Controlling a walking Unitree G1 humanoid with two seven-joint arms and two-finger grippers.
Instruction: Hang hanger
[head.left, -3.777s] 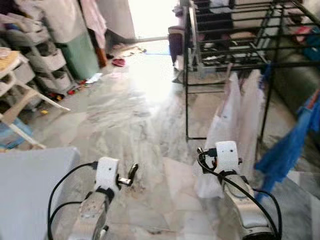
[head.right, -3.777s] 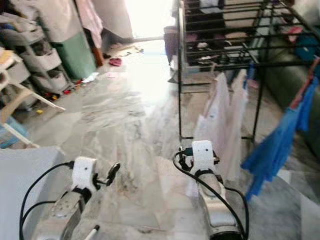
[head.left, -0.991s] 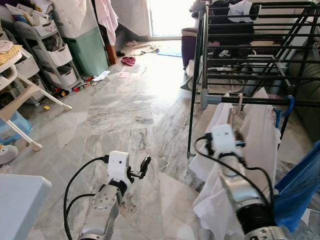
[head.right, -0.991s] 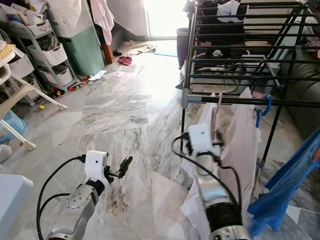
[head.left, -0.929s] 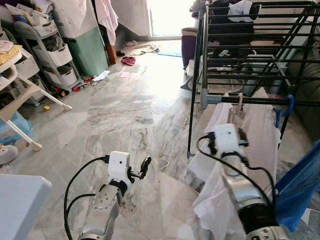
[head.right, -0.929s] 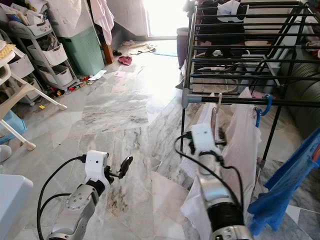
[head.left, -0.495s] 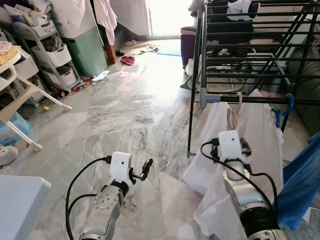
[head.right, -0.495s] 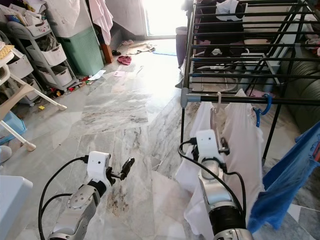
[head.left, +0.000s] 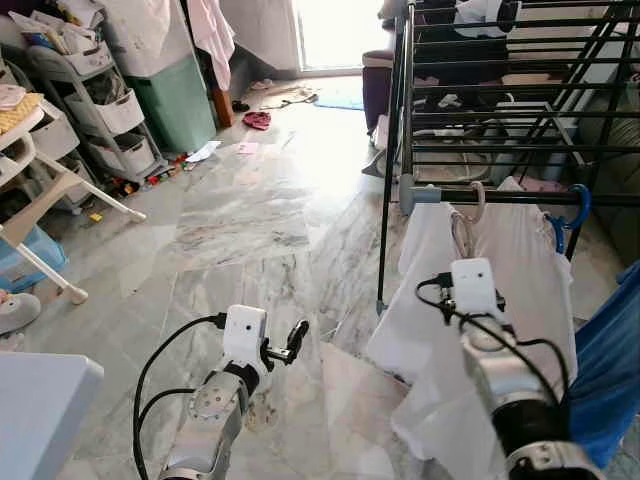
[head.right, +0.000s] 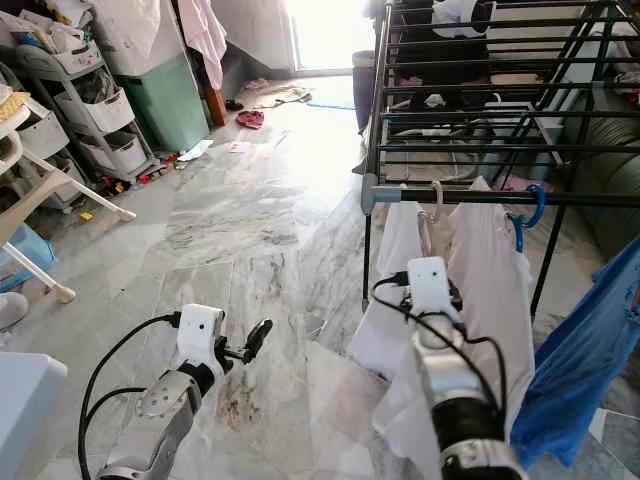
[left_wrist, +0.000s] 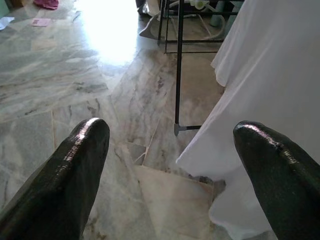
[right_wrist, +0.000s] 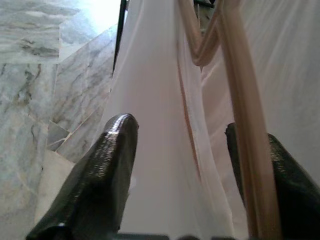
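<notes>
Over the marble floor (head.left: 240, 210) the left hand (head.left: 295, 340) hangs released. Rightward, the beige plastic hanger (head.left: 466, 222) carrying a soft white garment (head.left: 520, 270) hooks the black rack's front rail (head.left: 520, 198); right hand (right_wrist: 200, 165) released, straddling it; light, best gripped at its stiff neck.

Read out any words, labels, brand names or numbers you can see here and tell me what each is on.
No text can be read anywhere.
White garment: plain, no print.
Green bin: no label visible.
Drawer cart and the clutter on it: too small and blurred to read.
</notes>
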